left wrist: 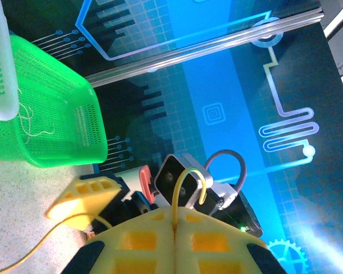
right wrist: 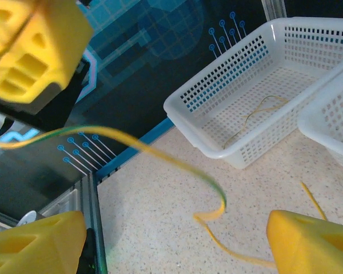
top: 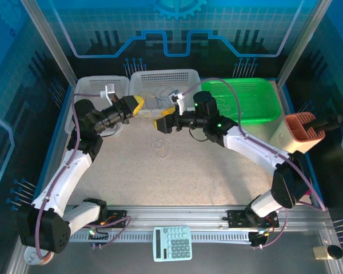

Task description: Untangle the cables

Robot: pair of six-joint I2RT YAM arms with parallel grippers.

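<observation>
My left gripper point(top: 136, 105) point(left wrist: 175, 212) is shut on a thin yellow cable point(left wrist: 190, 177), which loops up out of its closed pads. That yellow cable point(right wrist: 160, 153) runs from the left gripper's fingers point(right wrist: 28, 48) down across the speckled table and between my right gripper's fingers. My right gripper point(top: 164, 123) point(right wrist: 177, 231) stands wide open around it. The cable's lower end lies against the right-hand finger point(right wrist: 311, 242), not pinched. Pale looping cables point(top: 160, 146) lie on the table just in front of both grippers.
Two white baskets point(top: 100, 87) point(top: 163, 80) and a green basket point(top: 243, 100) line the back edge. The left white basket point(right wrist: 217, 151) holds a tan wire point(right wrist: 257, 114). A calculator point(top: 172, 242) lies on the front rail. An orange-topped holder point(top: 300, 130) stands at the right.
</observation>
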